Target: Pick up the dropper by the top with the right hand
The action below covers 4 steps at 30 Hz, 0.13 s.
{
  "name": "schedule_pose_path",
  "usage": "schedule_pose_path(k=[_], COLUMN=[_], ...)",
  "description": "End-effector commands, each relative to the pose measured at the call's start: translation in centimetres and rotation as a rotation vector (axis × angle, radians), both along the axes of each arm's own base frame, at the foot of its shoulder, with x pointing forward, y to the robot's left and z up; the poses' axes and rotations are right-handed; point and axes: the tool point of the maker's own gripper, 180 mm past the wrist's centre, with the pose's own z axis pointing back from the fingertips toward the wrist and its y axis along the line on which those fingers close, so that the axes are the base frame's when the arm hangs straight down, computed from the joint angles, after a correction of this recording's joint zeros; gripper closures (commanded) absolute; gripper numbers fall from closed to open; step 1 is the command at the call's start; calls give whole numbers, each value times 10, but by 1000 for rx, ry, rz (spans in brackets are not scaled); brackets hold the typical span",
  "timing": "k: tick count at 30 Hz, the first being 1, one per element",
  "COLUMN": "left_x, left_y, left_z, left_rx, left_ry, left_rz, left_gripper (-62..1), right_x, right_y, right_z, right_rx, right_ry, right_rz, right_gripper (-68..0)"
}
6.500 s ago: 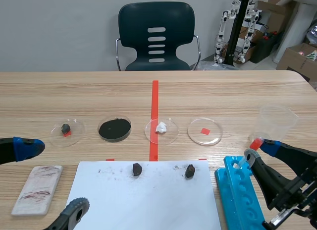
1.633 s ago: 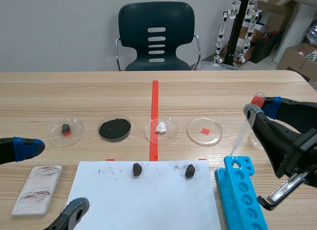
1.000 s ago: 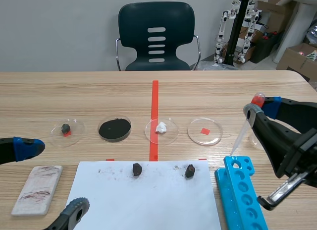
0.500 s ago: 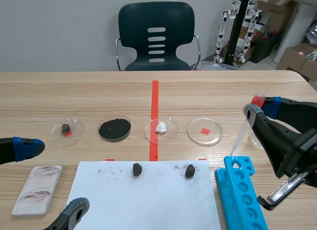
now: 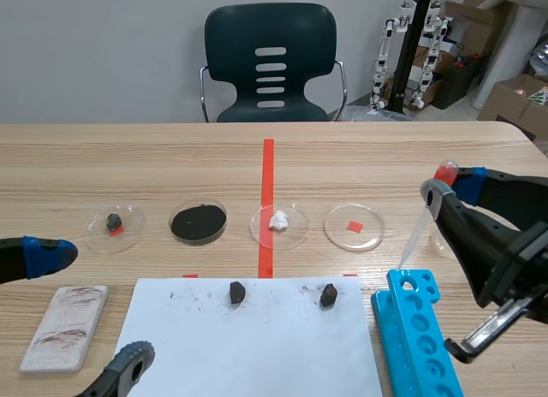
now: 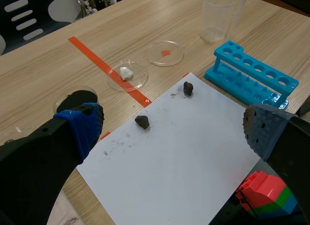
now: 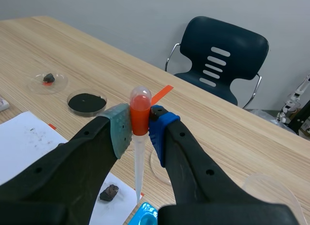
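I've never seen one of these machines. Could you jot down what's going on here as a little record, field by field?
Right hand: shut on the dropper by its red bulb, held above the table
Dropper position: hanging upright, tip near the far end of the blue rack
Left hand: open, holding nothing
White paper: two dark lumps lying on it
Beyond the paper: four clear dishes in a row
Task status: dropper gripped by its top and lifted

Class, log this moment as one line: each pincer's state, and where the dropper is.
left pincer: open, holding nothing | right pincer: shut on dropper at its red bulb | dropper tip: by far end of blue rack
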Motion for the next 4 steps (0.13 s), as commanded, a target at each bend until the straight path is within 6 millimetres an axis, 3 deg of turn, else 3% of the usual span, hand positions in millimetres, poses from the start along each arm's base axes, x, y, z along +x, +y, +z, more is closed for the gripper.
schedule_pose_path(k=[1, 4], left_x=[3, 3], left_y=[1, 1], left_z=[5, 5], left_rx=[-14, -14], left_ry=[-20, -20], left_rz=[8, 8], left_gripper=[-605, -605], right_x=[4, 4], right_y=[-3, -3], right_z=[8, 8], right_rx=[3, 3], right_ry=[-31, -32], right_rz=[-2, -2], right_gripper=[-98, -98])
